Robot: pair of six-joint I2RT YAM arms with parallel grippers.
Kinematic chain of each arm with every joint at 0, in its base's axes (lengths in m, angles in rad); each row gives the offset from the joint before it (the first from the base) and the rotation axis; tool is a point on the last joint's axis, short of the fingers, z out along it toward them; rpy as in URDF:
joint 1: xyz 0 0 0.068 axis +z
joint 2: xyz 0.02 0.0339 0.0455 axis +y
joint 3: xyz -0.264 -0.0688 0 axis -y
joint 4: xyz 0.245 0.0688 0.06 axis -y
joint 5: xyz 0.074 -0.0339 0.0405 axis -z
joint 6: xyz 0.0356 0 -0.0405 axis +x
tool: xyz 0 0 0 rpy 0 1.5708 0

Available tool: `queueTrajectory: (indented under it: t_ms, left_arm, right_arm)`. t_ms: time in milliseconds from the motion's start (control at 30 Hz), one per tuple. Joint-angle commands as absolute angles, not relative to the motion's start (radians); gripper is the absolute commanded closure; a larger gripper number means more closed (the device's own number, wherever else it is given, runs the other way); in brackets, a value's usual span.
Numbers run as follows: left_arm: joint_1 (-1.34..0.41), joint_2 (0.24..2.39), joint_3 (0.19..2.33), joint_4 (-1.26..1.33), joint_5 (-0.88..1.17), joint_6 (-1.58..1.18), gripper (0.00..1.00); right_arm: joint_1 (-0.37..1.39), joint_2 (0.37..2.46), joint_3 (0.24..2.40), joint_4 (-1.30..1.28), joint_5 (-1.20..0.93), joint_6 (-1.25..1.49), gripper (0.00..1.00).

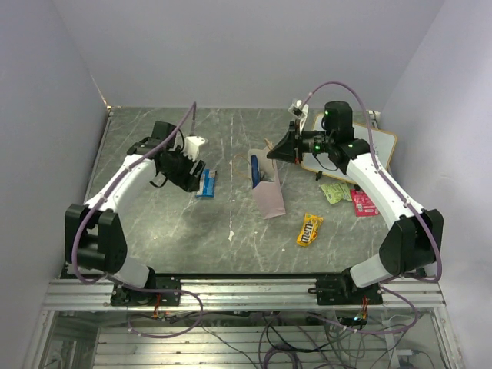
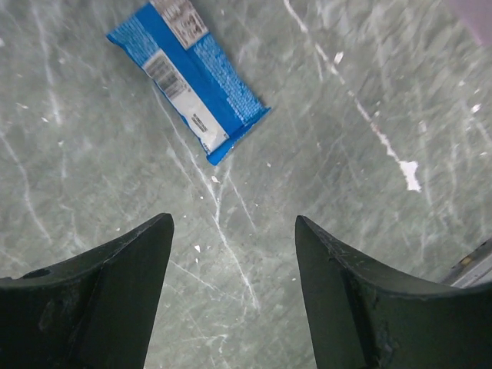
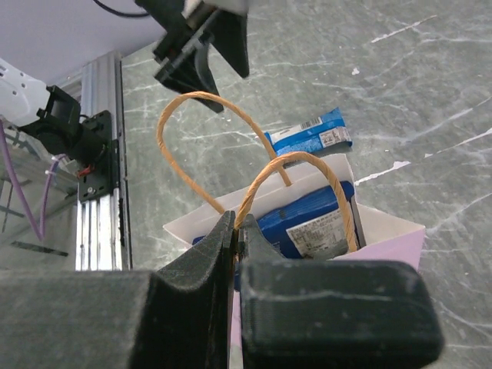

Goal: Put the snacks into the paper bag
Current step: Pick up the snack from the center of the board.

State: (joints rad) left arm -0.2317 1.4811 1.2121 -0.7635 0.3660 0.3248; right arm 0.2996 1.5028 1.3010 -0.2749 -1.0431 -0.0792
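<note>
While the left gripper [image 2: 233, 224] hangs wide and empty over the table [image 2: 361, 100]: the blue-white packet [image 2: 188, 77] lies flat beyond its fingertips [image 2: 150, 246], skewed to the line of the jaws.
Blue-white packet, place: on the table just left of the paper bag [image 1: 269, 196], apart from it.
Right gripper [image 3: 237, 227]: I see it pinched tight on a handle [image 3: 265, 173] of the paper bag, holding the bag upright.
Paper bag, contents: the dark blue chip bag [image 3: 300, 219] stands inside and fills much of the mouth.
Risk, missed grasp: if I close from here, I judge the fingers meet over bare table, short of the packet.
Risk, skid: the wrapper looks thin and slick, so fingers coming down askew could shove it away or scrape the table.
Risk, bag: it looks light and is held by one thin handle, so a brush from the left gripper could swing or tip it.
Risk, drop-in: the handles arch over the mouth and the chip bag crowds it, so a packet could catch and fall outside.
Left to do: the yellow M&M's [image 1: 310, 229], the light green packet [image 1: 335, 192] and the pink-red packet [image 1: 363, 203] lie on the table right of the bag.
</note>
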Motion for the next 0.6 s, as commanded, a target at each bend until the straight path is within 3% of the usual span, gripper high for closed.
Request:
queueTrajectory:
  t_ms: [0, 333, 567]
  left_arm:
    - [-0.253, 1.549, 1.161, -0.665, 0.334, 0.432, 0.24]
    - [-0.301, 1.758, 1.191, -0.585, 0.297, 0.451, 0.28]
    - [-0.305, 1.836, 1.195, -0.566, 0.264, 0.453, 0.39]
  right_arm:
    - [0.288, 1.464, 1.3, -0.243, -1.047, -0.058, 1.0]
    - [0.269, 1.45, 1.274, -0.204, -1.053, -0.026, 1.0]
    - [0.269, 1.472, 1.289, -0.197, -1.068, -0.013, 1.0]
